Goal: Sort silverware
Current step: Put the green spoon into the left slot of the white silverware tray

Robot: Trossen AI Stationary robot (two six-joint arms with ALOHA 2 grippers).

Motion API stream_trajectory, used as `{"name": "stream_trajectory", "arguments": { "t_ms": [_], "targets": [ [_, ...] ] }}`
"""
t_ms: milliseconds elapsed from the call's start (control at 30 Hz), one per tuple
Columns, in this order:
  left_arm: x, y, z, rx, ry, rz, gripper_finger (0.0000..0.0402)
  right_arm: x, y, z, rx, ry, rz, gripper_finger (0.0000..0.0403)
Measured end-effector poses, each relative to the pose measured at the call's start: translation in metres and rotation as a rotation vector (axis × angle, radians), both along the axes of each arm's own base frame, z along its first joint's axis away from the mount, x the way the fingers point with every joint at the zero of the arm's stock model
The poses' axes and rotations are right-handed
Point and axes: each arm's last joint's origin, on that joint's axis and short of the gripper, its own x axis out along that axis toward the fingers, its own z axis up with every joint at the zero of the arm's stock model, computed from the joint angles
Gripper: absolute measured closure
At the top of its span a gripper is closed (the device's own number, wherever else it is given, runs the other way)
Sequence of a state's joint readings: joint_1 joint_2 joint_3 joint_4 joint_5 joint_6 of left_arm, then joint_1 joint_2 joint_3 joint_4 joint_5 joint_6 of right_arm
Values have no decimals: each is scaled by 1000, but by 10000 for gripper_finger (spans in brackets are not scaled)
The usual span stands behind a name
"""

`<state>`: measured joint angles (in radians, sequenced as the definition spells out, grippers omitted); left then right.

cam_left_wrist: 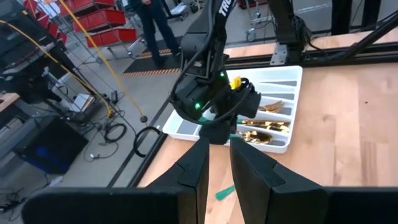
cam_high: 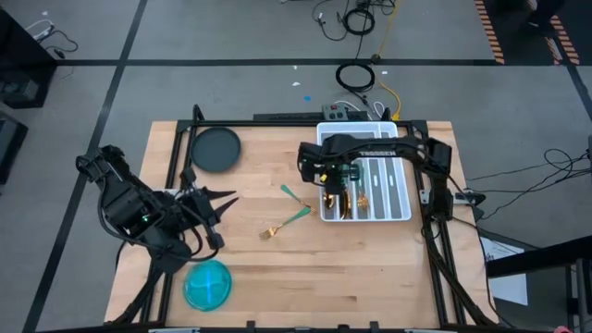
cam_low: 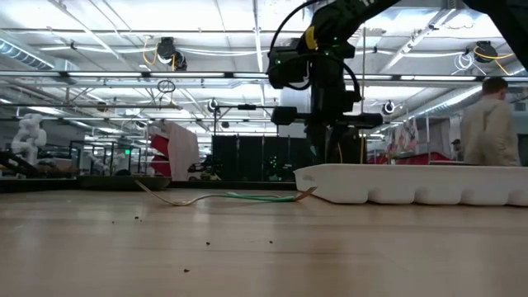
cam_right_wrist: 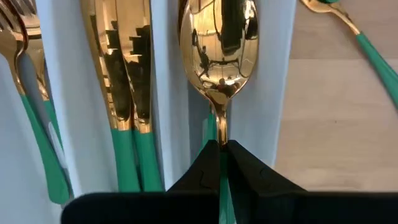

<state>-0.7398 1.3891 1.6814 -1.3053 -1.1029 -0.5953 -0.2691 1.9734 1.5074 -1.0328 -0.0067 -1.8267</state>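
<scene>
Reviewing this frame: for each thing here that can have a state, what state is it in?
right gripper: shut on the spoon's handle, over the tray
spoon: held, bowl in the tray's outermost slot
left gripper: idle near the table's left side, holding nothing
white tray: partly filled with sorted silverware
two forks: loose on the table, unsorted
blue bowl: upright

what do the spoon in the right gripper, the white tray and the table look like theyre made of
Spoon: polished gold-toned metal bowl, mirror-bright with clear reflections; its teal handle looks painted or plastic, hard to say.
Tray: probably moulded plastic, matte white, with rounded compartment walls.
Table: light wood, visibly made of joined planks like butcher block.
The right gripper is shut on the spoon's handle.
</scene>
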Motion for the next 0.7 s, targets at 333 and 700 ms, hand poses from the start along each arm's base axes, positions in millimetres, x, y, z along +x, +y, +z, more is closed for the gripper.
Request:
{"name": "stream_trajectory", "arguments": {
  "t_ms": [333,700],
  "targets": [
    [-1,1,-1,13,12,2,327,2,-1,-7,49,0,-2,403],
    [-1,1,-1,12,11,2,327,0,-12,-7,61,-4,-144,378]
  ]
}}
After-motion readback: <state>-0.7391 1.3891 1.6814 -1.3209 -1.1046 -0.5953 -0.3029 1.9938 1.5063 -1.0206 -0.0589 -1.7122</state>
